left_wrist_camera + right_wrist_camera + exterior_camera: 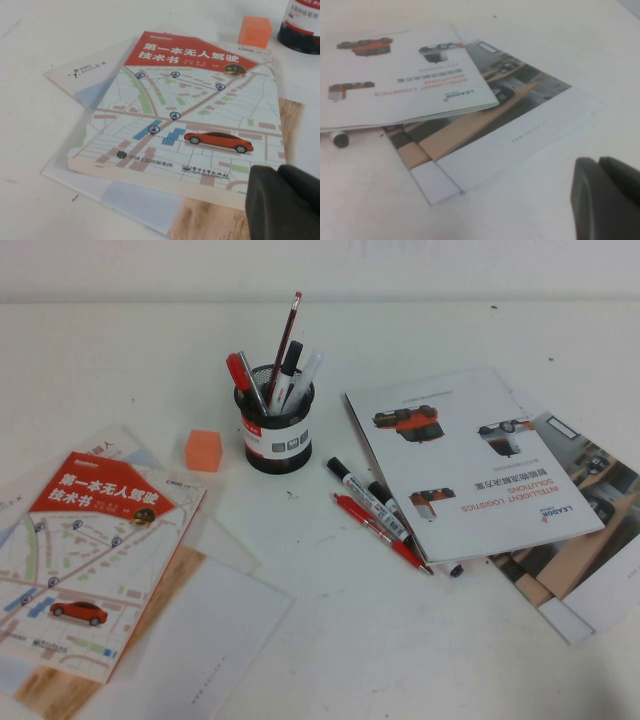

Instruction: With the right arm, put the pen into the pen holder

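Silver pen (252, 383) upright in pen holder (275, 440); left jaws (278, 170), right jaws (600, 161) shut, left arm parked, right still moving.

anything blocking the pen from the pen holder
Nothing visible: the pen already stands in the pen holder. The left gripper hangs in front of the book, the right gripper beside the brochures.

High view looks down over the whole table (330, 640). Left wrist view looks closely at the map book (190, 110), right wrist at the brochure (405, 70); both items also appear overhead.
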